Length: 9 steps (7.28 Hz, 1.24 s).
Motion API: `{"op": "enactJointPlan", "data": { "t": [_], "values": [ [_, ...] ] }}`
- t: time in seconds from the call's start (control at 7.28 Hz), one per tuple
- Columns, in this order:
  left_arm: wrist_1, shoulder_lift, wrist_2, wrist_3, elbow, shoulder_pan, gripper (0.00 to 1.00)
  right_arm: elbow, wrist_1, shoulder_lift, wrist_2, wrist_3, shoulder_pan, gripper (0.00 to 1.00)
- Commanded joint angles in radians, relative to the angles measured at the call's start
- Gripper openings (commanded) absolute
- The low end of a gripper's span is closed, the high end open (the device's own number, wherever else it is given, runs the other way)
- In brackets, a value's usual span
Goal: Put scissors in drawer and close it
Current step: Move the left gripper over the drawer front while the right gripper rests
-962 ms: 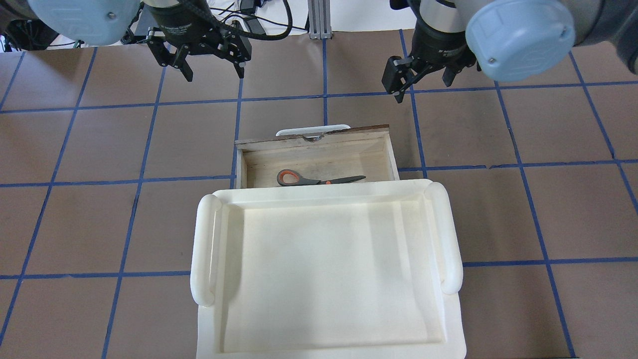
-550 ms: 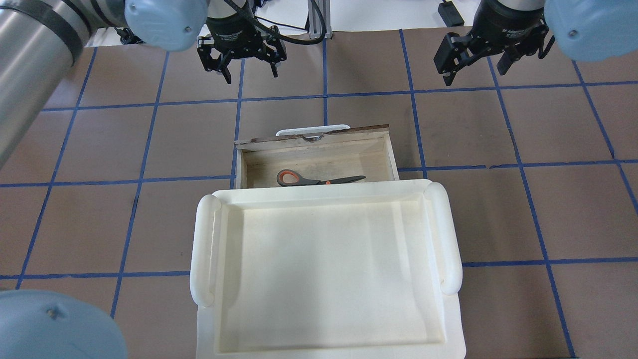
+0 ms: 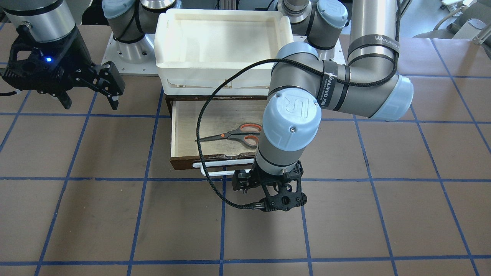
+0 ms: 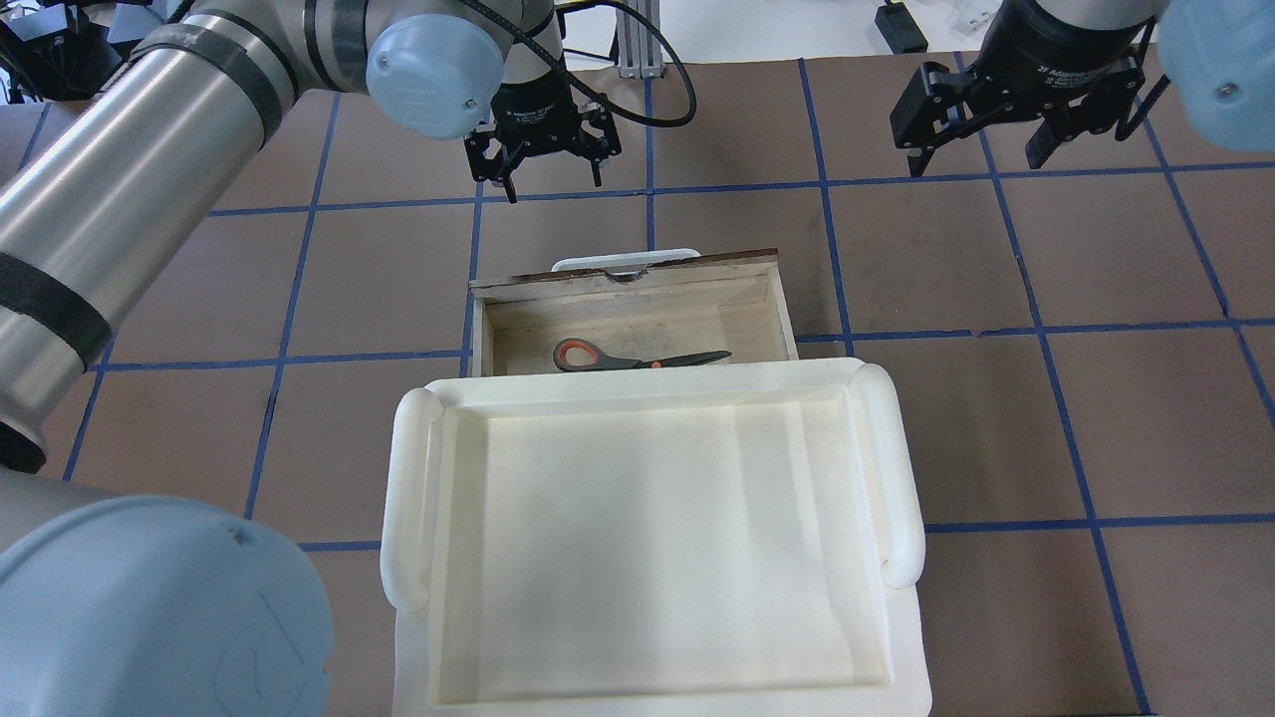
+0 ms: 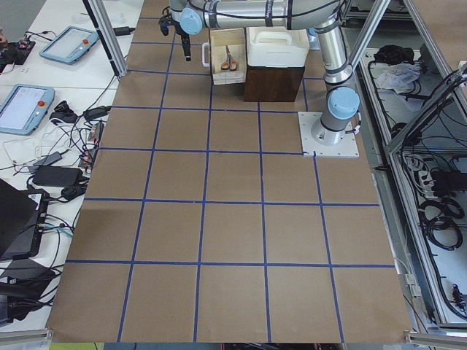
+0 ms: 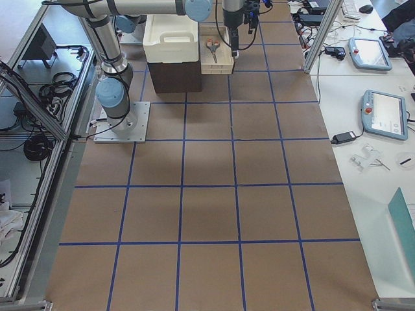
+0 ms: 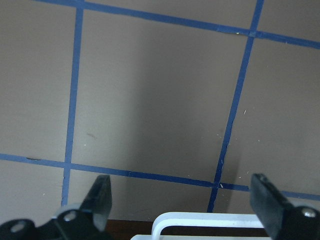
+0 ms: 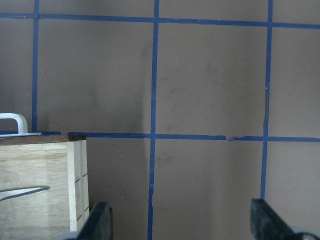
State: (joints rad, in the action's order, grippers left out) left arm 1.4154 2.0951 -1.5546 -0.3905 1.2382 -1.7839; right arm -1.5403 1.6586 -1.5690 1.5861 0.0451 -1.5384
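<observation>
The scissors lie flat inside the open drawer, orange-lined loops to the left in the overhead view; they also show in the front view. The drawer's white bar handle faces away from the robot. My left gripper is open and empty, pointing down over the table just beyond the handle. Its wrist view shows the handle between the open fingers. My right gripper is open and empty, off to the right of the drawer.
A white plastic tray sits on the dark cabinet above the drawer, covering its back part. The brown table has a blue tape grid. The right wrist view shows the drawer's corner at its left edge.
My left gripper has moved right and toward the drawer's handle. My right gripper has moved right, away from the drawer. Scissors and drawer have not moved.
</observation>
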Motion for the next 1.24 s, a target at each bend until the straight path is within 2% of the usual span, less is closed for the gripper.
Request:
{"op": "enactJointPlan", "data": {
  "t": [0.0,0.14,0.41,0.82,1.1],
  "values": [
    [0.054,0.023,0.002,-0.001,0.006,0.001,1.00,-0.023,0.003,-0.020,-0.002,-0.007,-0.053,1.00],
    [0.045,0.037,0.004,-0.002,0.006,0.001,1.00,-0.023,0.015,-0.014,-0.002,-0.008,-0.089,1.00],
    [0.017,0.059,-0.002,-0.002,0.004,-0.003,1.00,-0.024,0.020,-0.013,0.008,-0.008,-0.086,1.00],
    [0.023,0.066,0.001,-0.002,0.023,-0.006,1.00,-0.023,0.012,-0.014,0.023,-0.010,-0.074,1.00],
    [0.017,0.072,0.008,-0.026,0.024,-0.008,1.00,-0.023,0.003,-0.020,0.012,-0.008,-0.024,1.00]
  ]
}}
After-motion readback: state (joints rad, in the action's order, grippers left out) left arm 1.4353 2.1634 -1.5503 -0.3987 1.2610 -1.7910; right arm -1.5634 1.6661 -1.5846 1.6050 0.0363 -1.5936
